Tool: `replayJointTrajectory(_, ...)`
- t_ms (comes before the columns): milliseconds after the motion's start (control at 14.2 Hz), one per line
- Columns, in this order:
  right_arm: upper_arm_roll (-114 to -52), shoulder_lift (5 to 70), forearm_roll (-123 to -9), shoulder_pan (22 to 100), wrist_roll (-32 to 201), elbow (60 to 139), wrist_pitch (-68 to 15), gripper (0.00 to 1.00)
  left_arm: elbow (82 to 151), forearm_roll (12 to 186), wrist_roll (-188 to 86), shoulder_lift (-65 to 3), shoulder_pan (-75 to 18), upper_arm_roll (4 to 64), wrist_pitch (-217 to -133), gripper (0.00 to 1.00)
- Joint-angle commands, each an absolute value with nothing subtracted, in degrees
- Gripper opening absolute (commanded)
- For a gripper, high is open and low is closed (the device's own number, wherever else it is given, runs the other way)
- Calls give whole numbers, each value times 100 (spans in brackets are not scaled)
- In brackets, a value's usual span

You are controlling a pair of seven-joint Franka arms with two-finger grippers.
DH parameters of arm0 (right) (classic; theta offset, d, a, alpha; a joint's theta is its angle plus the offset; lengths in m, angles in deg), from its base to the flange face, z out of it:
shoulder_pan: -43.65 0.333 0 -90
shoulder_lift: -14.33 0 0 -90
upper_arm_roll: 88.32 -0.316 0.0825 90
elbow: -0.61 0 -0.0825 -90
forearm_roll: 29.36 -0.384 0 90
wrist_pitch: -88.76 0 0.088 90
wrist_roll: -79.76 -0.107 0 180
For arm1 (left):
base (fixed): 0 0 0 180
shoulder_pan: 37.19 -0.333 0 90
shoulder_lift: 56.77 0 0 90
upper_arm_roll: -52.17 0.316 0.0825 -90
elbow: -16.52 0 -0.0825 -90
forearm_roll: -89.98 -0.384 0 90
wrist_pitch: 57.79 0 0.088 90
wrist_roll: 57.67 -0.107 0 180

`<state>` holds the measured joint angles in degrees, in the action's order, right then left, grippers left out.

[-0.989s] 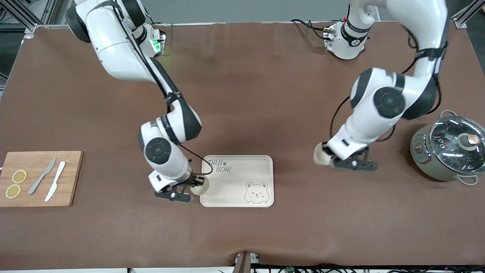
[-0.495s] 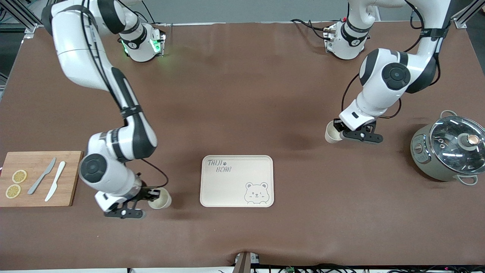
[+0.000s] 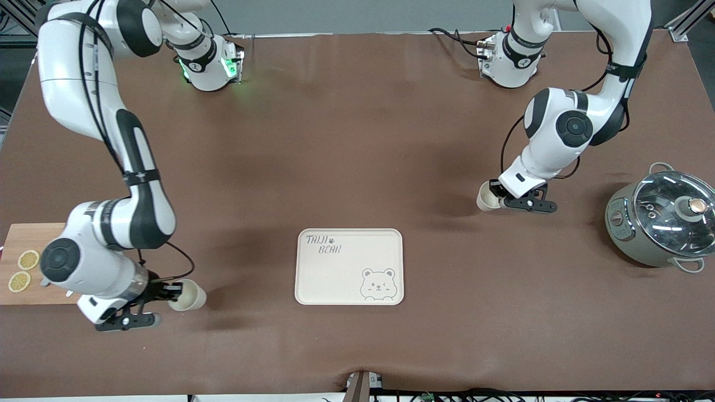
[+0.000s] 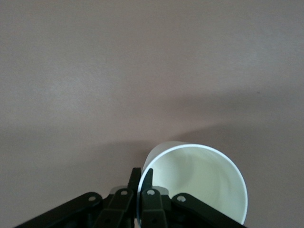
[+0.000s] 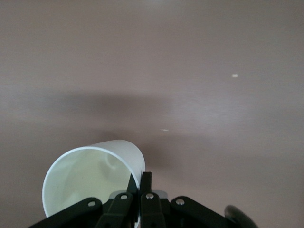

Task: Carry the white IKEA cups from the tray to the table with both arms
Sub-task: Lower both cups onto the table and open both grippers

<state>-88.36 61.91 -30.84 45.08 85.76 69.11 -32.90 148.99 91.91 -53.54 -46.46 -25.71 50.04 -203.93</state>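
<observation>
My left gripper point(image 3: 499, 202) pinches the rim of one cup point(image 3: 486, 197), jaws pressed on its wall, over bare table point(image 3: 357, 139) between the tray point(image 3: 349, 267) and the pot point(image 3: 659, 218). My right gripper point(image 3: 167, 292) pinches the second cup point(image 3: 187, 295) the same way, over the table near the board point(image 3: 22, 268). I grip by the rim because that thin wall fits my jaws. Both cups are well apart from the empty tray. The matte brown cover below looks flat, with room to set down.
</observation>
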Motion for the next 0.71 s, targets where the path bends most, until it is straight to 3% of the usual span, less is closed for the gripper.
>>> replayJointTrajectory(0,-8929,6126,-3173,4172,9109,6969,-3218,0,15011,9367,-5564,-4500,-2629,4945,-20798,0)
replayJointTrajectory(636,-8920,6336,-3191,3820,9330,7109,-3253,0,15020,9367,-5564,-3866,-2629,4936,-21670,0)
